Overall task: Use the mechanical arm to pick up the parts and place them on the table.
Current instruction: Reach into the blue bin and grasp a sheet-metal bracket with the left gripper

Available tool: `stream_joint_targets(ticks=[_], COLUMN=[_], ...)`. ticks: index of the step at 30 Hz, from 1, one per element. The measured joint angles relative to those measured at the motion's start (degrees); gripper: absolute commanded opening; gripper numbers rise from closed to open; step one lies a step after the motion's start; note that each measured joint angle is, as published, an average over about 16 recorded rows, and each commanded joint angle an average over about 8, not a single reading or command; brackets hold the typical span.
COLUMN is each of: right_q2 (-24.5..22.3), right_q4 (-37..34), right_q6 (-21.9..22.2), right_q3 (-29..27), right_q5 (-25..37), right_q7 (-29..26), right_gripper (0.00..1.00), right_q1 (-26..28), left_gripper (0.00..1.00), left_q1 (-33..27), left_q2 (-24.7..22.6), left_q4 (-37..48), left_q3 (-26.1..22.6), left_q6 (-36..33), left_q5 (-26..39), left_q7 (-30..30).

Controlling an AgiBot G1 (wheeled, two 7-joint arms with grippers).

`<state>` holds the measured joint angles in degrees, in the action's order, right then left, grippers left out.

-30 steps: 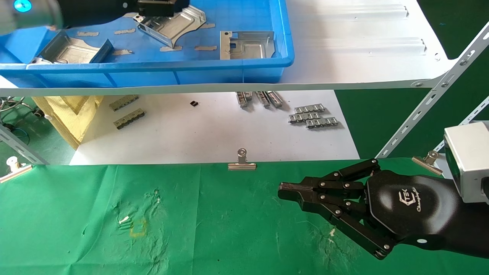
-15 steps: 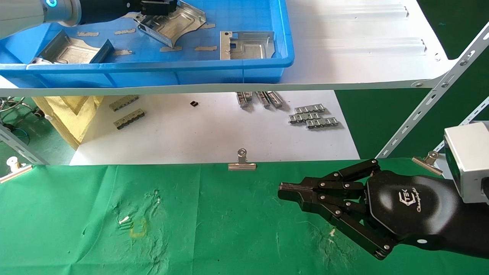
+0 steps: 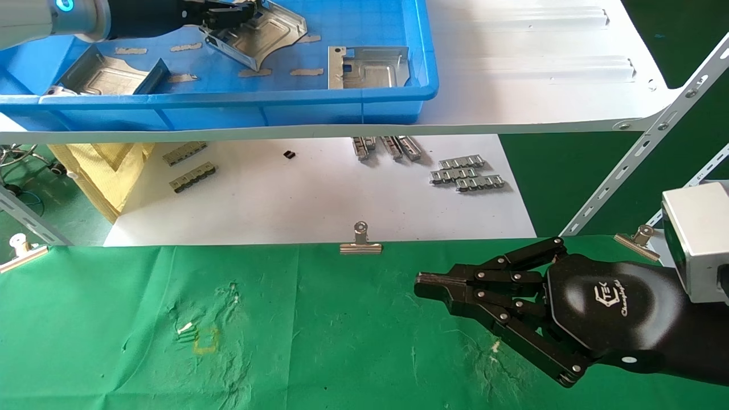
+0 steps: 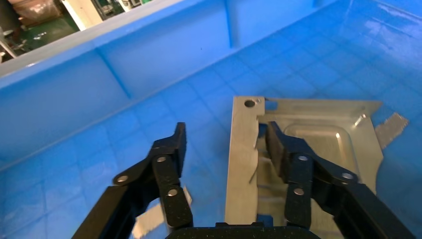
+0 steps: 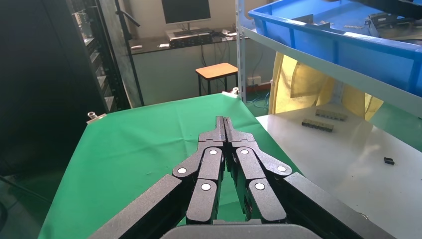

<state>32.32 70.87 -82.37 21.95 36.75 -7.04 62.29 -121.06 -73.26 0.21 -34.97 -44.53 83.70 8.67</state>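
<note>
1. Wrinkled bright green cloth worktop (image 3: 319,341): bare of plates, so destination free; risk here only later, a plate dropped from height sliding or bunching the cloth.
2. Blue plastic bin (image 3: 228,102) on the white shelf board (image 3: 512,74): holds all three plates. Likely trouble: a lifted plate catching the bin wall on the way out, given the raised rim between bin and worktop.
3. Right black linkage hand (image 3: 418,282): parked just above the green worktop, fingers pressed together, holding nothing.
4. Left black linkage hand (image 4: 224,144): spread wide inside the bin, straddling one bent side flange of the targeted plate, gripping nothing yet. Danger: closing on that thin upright flange alone, with little pad contact, so the plate could pivot, slip, or skid across the bin floor.
5. Silver-grey stamped sheet-metal plate (image 3: 259,37): at the bin's far side, roughly square so no strong long axis; lies skewed to the bin walls, curved notched edge facing the near wall. Appears tilted, though hard to confirm.
6. Two other silver-grey plates: one (image 3: 102,74) at the near left, one (image 3: 369,67) at the near right, well apart from the target, so little chance of snagging.
</note>
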Motion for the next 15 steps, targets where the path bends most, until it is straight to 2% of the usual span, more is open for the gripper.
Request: stream_joint_targets(ticks=[4,9,13,15], right_q2=[0.0,0.0,0.0,0.0], right_q4=[0.0,0.0,0.0,0.0], right_q6=[0.0,0.0,0.0,0.0], right_q3=[0.0,0.0,0.0,0.0], right_q5=[0.0,0.0,0.0,0.0], right_q7=[0.0,0.0,0.0,0.0], right_gripper=[0.0,0.05,0.22,0.46], right_q1=[0.0,0.0,0.0,0.0], left_gripper=[0.0,0.0,0.0,0.0], left_q1=[-0.1,-0.2,-0.3,-0.4], left_q2=[0.4,0.9,1.3,1.6], left_q4=[0.1,0.1,-0.2,-0.5], left_q3=[-0.2,-0.3,0.0,0.2], left_q6=[-1.1,-2.7,-3.9,-4.7], left_q5=[0.3,0.4,0.1,-0.3], left_q7=[0.1,0.2,0.1,-0.1])
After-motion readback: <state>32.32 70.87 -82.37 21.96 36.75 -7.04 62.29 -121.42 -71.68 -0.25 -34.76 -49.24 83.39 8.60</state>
